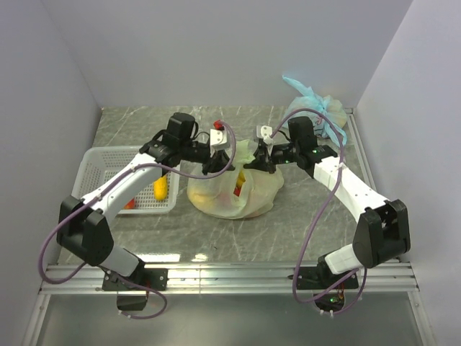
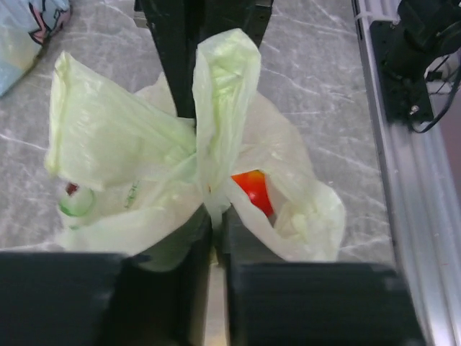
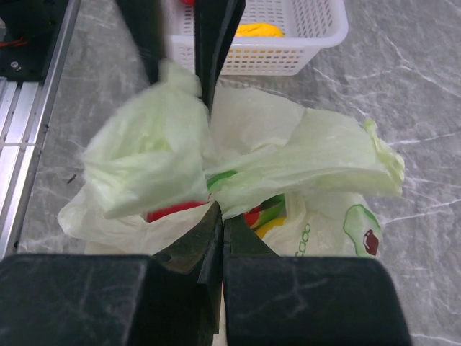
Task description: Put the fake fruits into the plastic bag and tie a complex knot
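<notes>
The pale green plastic bag (image 1: pixel 234 193) sits mid-table, bulging with fake fruits; a red one (image 2: pixel 252 189) and red and yellow ones (image 3: pixel 176 210) show through it. Its two handle ears stand up and meet in a tight gathered twist, the knot (image 2: pixel 207 186). From the left, my left gripper (image 1: pixel 216 170) reaches the bag top, its jaws (image 2: pixel 215 220) pinched on a handle strip just below the twist. Opposite it, my right gripper (image 1: pixel 261 164) is shut on the bag's plastic (image 3: pixel 225 210) under the ears. Each wrist view has the other gripper's black fingers (image 2: pixel 194 50) behind the ears.
A white slatted basket (image 1: pixel 108 162) stands left of the bag with a yellow fruit (image 1: pixel 160 189) and a red piece inside. A light blue tied bag (image 1: pixel 317 112) lies at the back right corner. Aluminium rails (image 1: pixel 230 277) run along the near edge.
</notes>
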You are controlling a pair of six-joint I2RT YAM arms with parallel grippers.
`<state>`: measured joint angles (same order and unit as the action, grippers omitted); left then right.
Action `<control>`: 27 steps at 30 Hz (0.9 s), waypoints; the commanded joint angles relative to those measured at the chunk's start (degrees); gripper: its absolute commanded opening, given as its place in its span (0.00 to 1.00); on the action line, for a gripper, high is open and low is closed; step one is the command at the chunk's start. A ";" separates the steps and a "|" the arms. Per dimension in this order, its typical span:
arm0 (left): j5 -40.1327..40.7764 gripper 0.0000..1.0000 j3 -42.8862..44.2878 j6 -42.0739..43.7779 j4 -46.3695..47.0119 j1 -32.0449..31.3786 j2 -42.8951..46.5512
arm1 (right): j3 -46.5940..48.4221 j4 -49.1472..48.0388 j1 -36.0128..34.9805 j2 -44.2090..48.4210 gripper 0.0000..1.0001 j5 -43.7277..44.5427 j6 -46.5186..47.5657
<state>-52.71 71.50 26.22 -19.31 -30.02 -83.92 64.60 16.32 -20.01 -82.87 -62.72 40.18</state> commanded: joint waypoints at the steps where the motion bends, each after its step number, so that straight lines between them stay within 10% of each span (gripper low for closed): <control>1: -4.40 0.11 4.60 1.11 1.13 0.14 -1.42 | 2.73 -0.14 -0.20 -0.27 0.00 0.31 1.30; 5: -7.76 0.00 5.05 1.64 -0.72 -0.39 -1.77 | 3.16 -1.73 0.23 -0.63 0.03 2.16 -1.07; 9: -6.79 0.00 4.17 3.40 -2.75 -0.30 -1.34 | 1.86 -3.90 3.56 2.53 0.78 3.39 -4.14; 11: -6.88 0.00 3.82 3.31 -2.75 -0.04 -0.63 | -0.34 -4.54 5.50 5.78 0.89 3.31 -4.85; 19: -7.67 0.00 4.34 3.14 -4.15 0.58 -0.10 | -0.70 5.39 10.61 8.17 0.91 1.64 4.02; 27: -9.52 0.00 7.24 3.75 -7.23 0.40 -1.42 | -1.06 -7.42 6.65 1.14 0.87 2.51 -3.35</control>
<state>-58.92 75.16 28.38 -25.19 -29.56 -86.13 63.40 16.03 -11.99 -79.72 -60.40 40.21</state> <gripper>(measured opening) 0.012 0.891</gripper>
